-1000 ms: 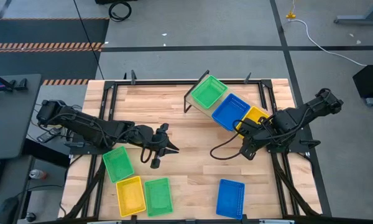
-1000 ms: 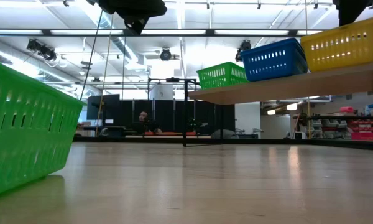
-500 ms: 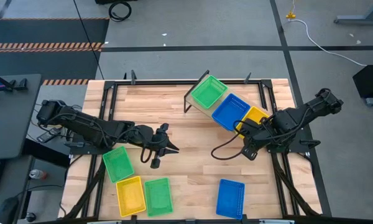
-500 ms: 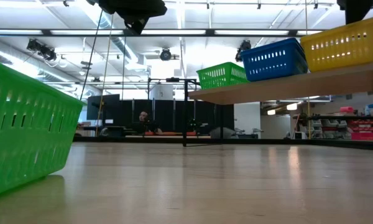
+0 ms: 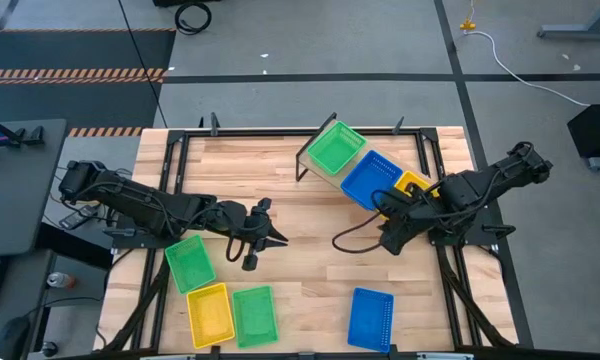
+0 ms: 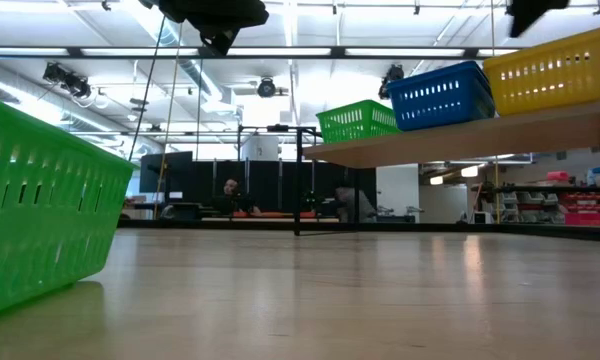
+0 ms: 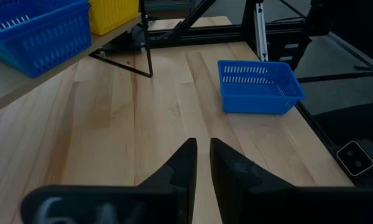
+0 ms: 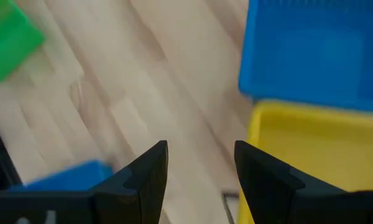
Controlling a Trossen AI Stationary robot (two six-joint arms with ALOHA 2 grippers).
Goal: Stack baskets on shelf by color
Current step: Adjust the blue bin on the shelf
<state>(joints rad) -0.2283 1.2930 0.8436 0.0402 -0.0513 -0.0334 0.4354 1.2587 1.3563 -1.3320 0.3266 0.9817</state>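
My right gripper hangs open, empty, at the shelf yellow basket's seven o'clock. Left gripper nearly closed, empty, mid-table.

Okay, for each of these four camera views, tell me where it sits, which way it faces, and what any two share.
High view: above the table, looking straight down; both arms show, left gripper and right gripper, shelf between.
Low view: at tabletop height, looking level across; green basket close, arms' undersides at top.
Left wrist view: on the left arm, facing a blue basket; own fingers nearly closed.
Right wrist view: on the right arm, looking down at the yellow basket; own fingers apart.
Shared: the loose blue basket also shows in the high view.
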